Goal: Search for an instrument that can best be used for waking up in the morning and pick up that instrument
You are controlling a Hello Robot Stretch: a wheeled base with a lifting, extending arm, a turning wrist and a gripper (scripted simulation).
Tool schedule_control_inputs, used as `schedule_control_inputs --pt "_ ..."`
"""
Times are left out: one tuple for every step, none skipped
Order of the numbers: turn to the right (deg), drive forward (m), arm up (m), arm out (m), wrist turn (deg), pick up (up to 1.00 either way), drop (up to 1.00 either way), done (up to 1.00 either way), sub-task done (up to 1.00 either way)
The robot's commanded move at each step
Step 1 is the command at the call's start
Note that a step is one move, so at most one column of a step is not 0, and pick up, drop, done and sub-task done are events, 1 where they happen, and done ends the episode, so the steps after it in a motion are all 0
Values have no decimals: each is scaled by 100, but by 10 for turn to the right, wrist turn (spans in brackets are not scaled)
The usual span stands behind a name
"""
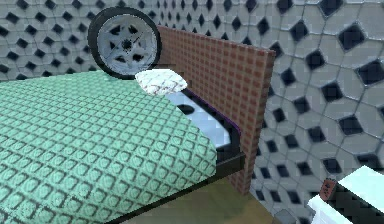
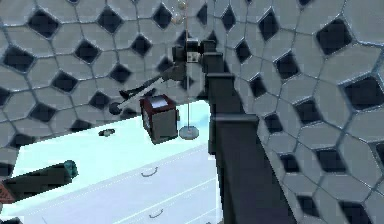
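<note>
A small dark reddish box-shaped thing (image 2: 158, 116) stands on a white dresser (image 2: 110, 170) against the patterned wall. My arm (image 2: 235, 150) rises along the dresser's right end. The gripper (image 2: 122, 102) reaches left from two white marker squares (image 2: 194, 50), with its thin fingers (image 2: 140, 92) slanting down just above and left of the box. I cannot tell whether it holds anything. A white piece of furniture (image 1: 350, 200) with a small dark thing (image 1: 330, 187) on it pokes into the forward view's bottom right corner.
A bed (image 1: 90, 140) with a green cover, a white pillow (image 1: 160, 81) and a brown headboard (image 1: 220, 75) lies ahead. A large wheel (image 1: 123, 42) stands on its far corner. On the dresser stand a thin lamp pole (image 2: 188, 100) and a dark object (image 2: 35, 180) at its left end.
</note>
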Motion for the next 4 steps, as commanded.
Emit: schedule_control_inputs --pt "0 0 0 0 420 0 0 0 0" --pt "0 0 -28 0 0 0 0 0 0" --pt "0 0 0 0 0 100 0 0 0" --pt "0 0 10 0 0 0 0 0 0"
